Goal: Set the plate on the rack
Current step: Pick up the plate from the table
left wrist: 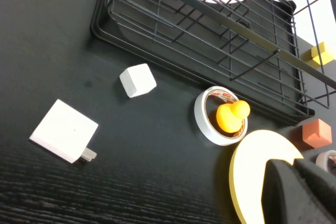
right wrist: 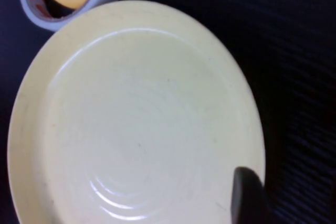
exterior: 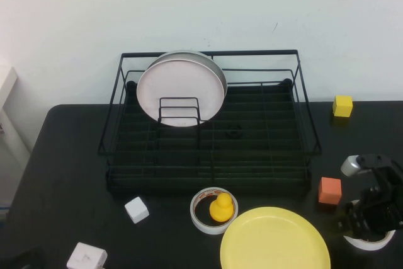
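- While the plate point(exterior: 274, 240) lies flat on the table before the rack point(exterior: 208, 149), the right gripper point(exterior: 368, 218) hovers beside it; jaw state unclear.
- Left gripper point(left wrist: 302, 192): closed, empty.

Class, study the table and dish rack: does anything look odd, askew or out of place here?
A yellow rubber duck sits inside a tape roll by the yellow plate, an odd spot. The plate lies flat before the rack, the right gripper beside it. The left gripper is shut. Nothing is spilled or broken.
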Robot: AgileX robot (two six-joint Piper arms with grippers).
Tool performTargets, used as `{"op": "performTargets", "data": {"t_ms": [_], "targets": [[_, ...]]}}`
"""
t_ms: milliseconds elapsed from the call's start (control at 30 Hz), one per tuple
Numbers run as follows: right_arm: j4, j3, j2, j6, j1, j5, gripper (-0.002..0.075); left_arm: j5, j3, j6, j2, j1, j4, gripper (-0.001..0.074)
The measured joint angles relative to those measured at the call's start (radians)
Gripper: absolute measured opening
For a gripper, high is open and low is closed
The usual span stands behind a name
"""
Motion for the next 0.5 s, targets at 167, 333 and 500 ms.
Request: {"op": "performTargets", "data": {"t_ms": [167, 333, 500], "targets": [[-0.001, -0.022, 0.051, 0.000, 0.000, 0.035, 0.0335, 0.000, 0.000, 0.000, 0.000, 0.000, 0.000, -0.0003], [-0.004, -0.036, 0.097, 0.000, 0.025, 0.036, 0.0385, 0.000, 0.000, 0.000, 0.000, 0.000, 0.000, -0.0003], [0.000, -0.056, 0.122, 0.018, 0.053, 0.008, 0.0395, 0.000, 0.000, 0.001, 0.000, 0.000, 0.000, -0.0003]]}}
